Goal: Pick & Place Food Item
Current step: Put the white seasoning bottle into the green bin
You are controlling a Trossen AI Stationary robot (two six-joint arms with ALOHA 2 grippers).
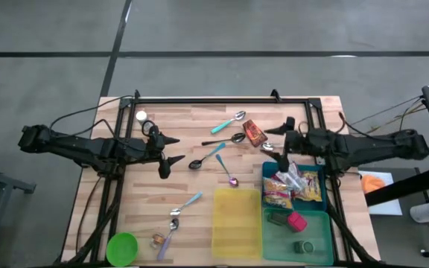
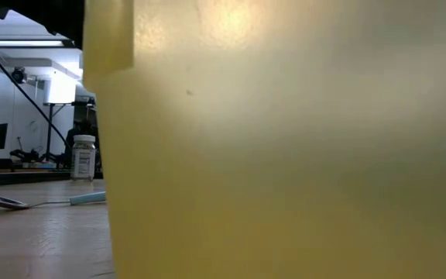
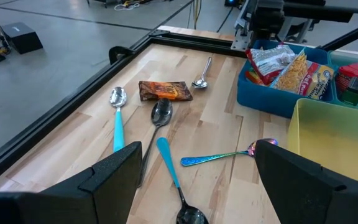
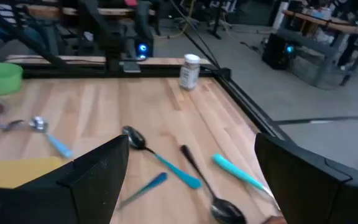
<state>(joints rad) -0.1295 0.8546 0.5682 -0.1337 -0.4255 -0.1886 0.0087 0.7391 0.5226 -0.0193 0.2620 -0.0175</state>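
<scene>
High view, left gripper [image 1: 171, 150] with fingers spread and empty near the tabletop's [image 1: 199, 179] left edge, right gripper [image 1: 276, 149] also released and empty by the blue bin [image 1: 315, 173], orange snack packet [image 1: 254, 133] lying toward the far edge among spoons [image 1: 216, 142].

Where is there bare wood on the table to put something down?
Bare wood lies between the left gripper, the green bowl and the yellow bin, and along the far edge right of the white bottle. The spoons and snack packet crowd the middle; the blue bin is full.
</scene>
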